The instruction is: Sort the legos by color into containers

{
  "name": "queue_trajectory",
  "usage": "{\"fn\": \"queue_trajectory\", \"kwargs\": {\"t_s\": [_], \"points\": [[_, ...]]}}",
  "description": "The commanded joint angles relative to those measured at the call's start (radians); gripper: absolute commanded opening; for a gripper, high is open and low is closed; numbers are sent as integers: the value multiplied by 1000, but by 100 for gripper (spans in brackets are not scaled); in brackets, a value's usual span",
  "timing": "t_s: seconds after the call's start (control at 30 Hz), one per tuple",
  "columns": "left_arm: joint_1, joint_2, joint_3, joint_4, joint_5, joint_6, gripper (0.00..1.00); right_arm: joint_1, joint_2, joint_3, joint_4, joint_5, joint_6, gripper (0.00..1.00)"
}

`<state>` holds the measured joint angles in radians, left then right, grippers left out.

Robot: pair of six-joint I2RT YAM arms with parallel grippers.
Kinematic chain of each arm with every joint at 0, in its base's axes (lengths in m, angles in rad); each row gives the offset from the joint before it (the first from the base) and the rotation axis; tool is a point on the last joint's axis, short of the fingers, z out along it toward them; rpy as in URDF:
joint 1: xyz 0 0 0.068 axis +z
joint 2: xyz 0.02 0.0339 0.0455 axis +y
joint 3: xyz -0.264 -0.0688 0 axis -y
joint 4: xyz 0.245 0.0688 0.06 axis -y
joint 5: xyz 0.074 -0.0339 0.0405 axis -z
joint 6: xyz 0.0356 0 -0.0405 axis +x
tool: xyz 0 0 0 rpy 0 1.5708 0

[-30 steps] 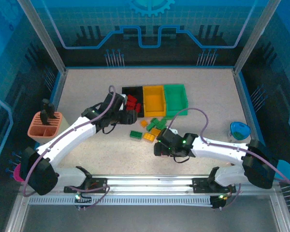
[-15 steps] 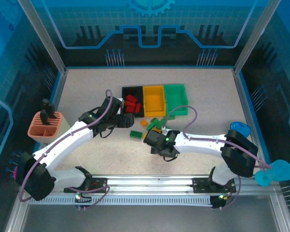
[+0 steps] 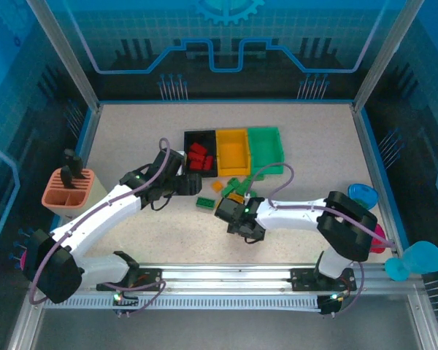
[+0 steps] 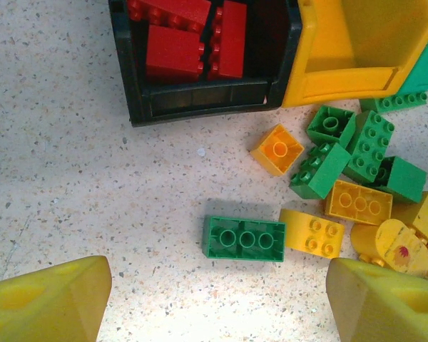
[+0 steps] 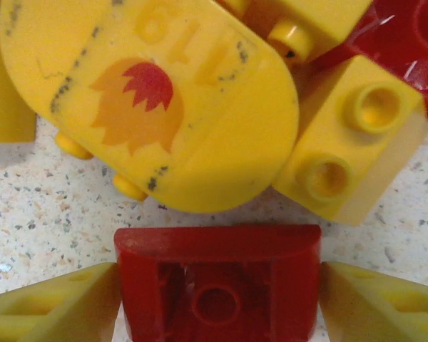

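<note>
In the right wrist view my right gripper (image 5: 217, 303) is closing on a red lego (image 5: 217, 281) lying hollow side up on the table, a yellow finger (image 5: 50, 306) on each side. Just beyond it lie a rounded yellow lego with a flame print (image 5: 150, 100) and a yellow brick (image 5: 349, 135). My left gripper (image 4: 217, 303) hangs open over bare table, near a green lego (image 4: 244, 239) lying hollow side up. Several red legos (image 4: 175, 50) lie in the black container (image 4: 200, 107). Beside it stand the yellow container (image 3: 232, 149) and the green container (image 3: 266, 146). Mixed yellow and green legos (image 3: 233, 188) lie in front of them.
An orange-topped slotted holder (image 3: 68, 191) stands at the left edge. A blue cup (image 3: 361, 195) and a pink cup (image 3: 379, 239) sit by the right arm's elbow, and another blue cup (image 3: 423, 257) lies at the far right. Both grippers work close together near the pile.
My right gripper has moved left to the pile's near edge and is closing on the red lego. My left gripper has drawn back a little from the black container, still open.
</note>
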<state>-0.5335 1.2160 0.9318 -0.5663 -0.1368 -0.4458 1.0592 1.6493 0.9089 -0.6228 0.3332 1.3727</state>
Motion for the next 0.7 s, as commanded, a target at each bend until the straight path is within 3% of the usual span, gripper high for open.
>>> {"fn": "queue_trajectory", "kwargs": {"t_s": [0.0,0.33,0.67], "points": [[-5,-24,-17,12,-23,-6,80,-7,23,-11,14,-8,7,71],[-4,-37,-37,20,-34,3,79,28,21,32,-44,21,-20,58],[-17,-248,-225,138,47,-17,78,66,36,345,-240,198,-222,59]]}}
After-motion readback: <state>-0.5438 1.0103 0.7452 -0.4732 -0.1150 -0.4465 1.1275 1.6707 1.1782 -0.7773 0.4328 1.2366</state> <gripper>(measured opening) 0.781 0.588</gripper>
